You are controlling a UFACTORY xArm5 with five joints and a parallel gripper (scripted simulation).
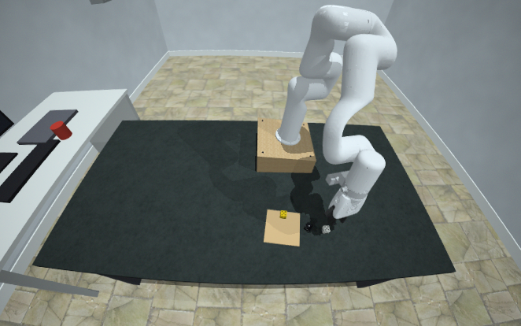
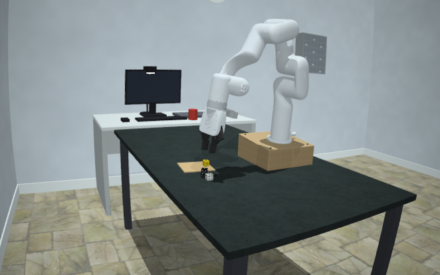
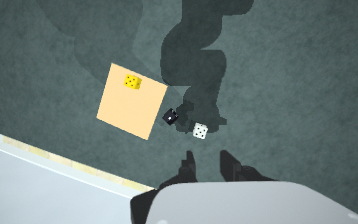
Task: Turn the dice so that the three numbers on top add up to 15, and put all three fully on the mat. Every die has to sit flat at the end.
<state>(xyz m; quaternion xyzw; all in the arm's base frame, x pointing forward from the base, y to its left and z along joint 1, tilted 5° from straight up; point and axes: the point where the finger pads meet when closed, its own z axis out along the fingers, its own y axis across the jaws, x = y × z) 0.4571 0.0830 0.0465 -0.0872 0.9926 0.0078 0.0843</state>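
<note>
The partly open, empty black-fingered end effector (image 1: 337,216) (image 2: 209,151) (image 3: 205,161) hung above the matte dark worktop (image 1: 157,236) (image 2: 266,206) (image 3: 295,100); a yellow cubic die (image 1: 283,214) (image 2: 206,163) (image 3: 132,81) lay on the square tan mat (image 1: 281,234) (image 2: 189,167) (image 3: 127,107).

An office-like room: a white desk (image 1: 100,103) (image 2: 110,122) carries a monitor (image 2: 153,87) and a keyboard (image 1: 29,171) (image 2: 161,118).

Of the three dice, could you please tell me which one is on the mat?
The yellow die; the black and white dice are both beside the mat, on the dark table.
</note>
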